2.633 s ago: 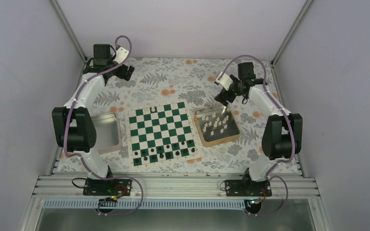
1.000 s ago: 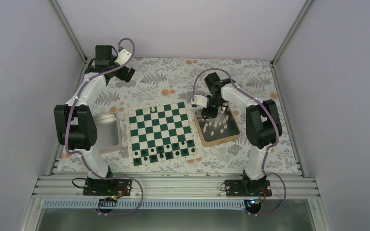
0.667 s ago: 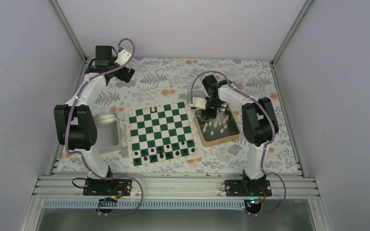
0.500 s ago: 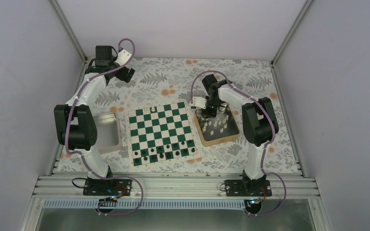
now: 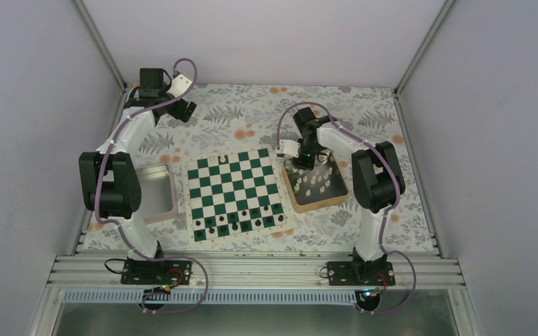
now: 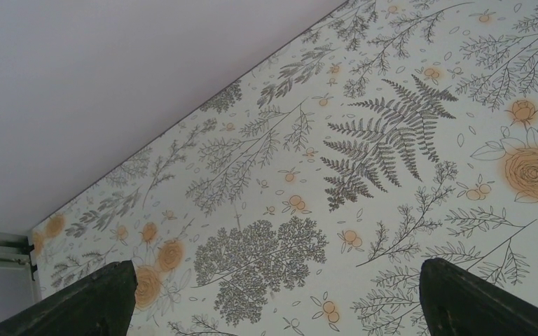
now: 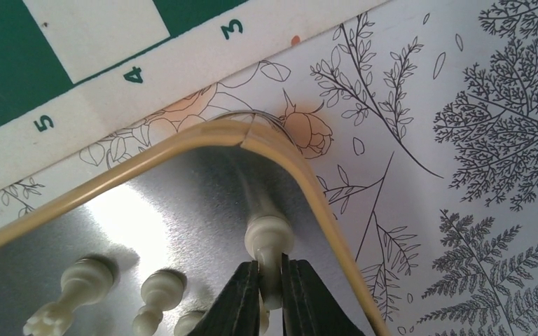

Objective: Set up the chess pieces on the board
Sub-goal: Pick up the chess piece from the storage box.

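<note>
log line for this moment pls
right pincer: shut on white piece | place: tin corner | left pincer: open, far-left | board: black pieces near rows

The table wears a pale covering printed with grey ferns and orange roses. Three flat things lie directly on it (none touching another): the green-and-white board in the middle, a tan tin just beside its right edge, and a grey tray near its left.

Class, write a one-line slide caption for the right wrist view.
Right gripper pinches a cream chess piece in the corner of the tan tin, beside the board and its numbered border.
</note>
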